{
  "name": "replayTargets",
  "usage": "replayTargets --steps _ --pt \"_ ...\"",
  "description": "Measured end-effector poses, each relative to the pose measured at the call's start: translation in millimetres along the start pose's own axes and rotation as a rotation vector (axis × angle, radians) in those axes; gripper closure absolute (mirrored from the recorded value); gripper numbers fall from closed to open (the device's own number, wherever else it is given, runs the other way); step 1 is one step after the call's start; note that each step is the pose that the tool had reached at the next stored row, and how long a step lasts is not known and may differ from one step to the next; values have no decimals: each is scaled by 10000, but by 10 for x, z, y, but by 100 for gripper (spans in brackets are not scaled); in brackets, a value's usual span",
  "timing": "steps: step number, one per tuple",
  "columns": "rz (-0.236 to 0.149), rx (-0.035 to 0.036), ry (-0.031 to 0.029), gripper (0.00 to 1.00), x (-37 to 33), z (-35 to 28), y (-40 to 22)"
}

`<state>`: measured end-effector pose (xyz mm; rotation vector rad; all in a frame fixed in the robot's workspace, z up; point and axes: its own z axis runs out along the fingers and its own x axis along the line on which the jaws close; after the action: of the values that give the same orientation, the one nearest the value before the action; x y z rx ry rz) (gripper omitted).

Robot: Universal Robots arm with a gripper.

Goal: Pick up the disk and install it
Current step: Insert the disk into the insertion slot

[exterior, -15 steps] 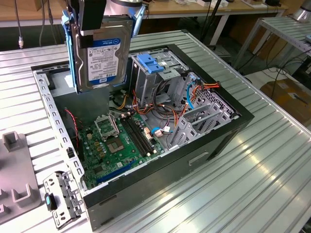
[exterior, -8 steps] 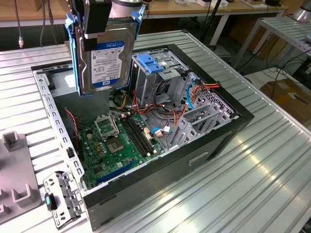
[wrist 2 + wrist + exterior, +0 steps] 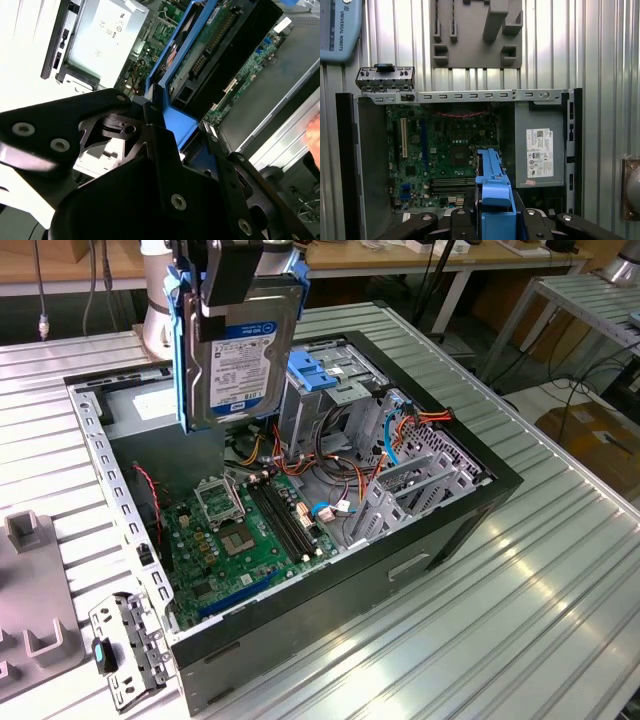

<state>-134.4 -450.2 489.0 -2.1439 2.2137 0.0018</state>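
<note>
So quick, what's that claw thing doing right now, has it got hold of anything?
Gripper: closed on the disk, holding it on edge by its blue rails above the open computer case.

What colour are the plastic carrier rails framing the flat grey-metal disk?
Bright blue rails on the disk; clearest in the exterior view.
</note>
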Motion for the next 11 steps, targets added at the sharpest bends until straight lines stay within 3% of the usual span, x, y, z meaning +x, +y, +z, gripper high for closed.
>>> replayTargets --steps 5,11 --pt "1 0 -1 63 -1 2 -39" --pt "1 0 -1 63 -1 2 -40"
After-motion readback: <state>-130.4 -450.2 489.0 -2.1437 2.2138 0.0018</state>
